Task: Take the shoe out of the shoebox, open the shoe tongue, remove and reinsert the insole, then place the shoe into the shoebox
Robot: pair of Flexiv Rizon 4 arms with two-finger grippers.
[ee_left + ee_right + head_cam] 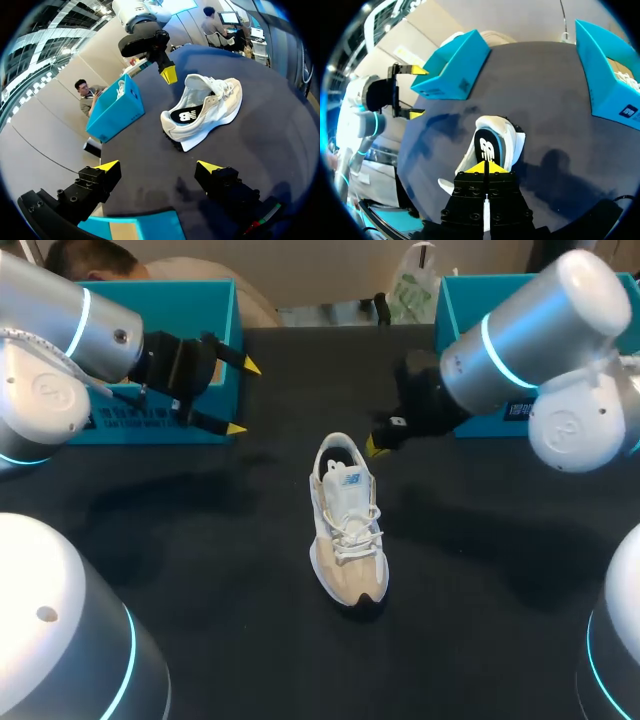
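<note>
Looking down from the head camera, I count 1 shoe (348, 525), 2 boxes and 2 tools on the black counter (200, 570). The shoe stands on its sole near the middle of the counter, between the 2 boxes and touching neither, with its toe toward the camera and its heel toward the far edge. It is white and beige with white laces. Its dark insole (485, 147) shows through the opening.

The left box (190, 305) sits at the far left and the right box (460, 300) at the far right; both are teal and open on top. Something pale (120, 87) lies inside the right box, but I cannot tell what it is.

My left tool (243, 398) hangs by the left box's near corner, well apart from the shoe. Its 2 yellow-tipped fingers are spread wide with nothing between them.

My right tool (485, 167) is just above and behind the shoe's heel. Its 2 fingers are pressed together, tip against tip, and grip nothing. From the left wrist camera its yellow tip is clear of the shoe.
</note>
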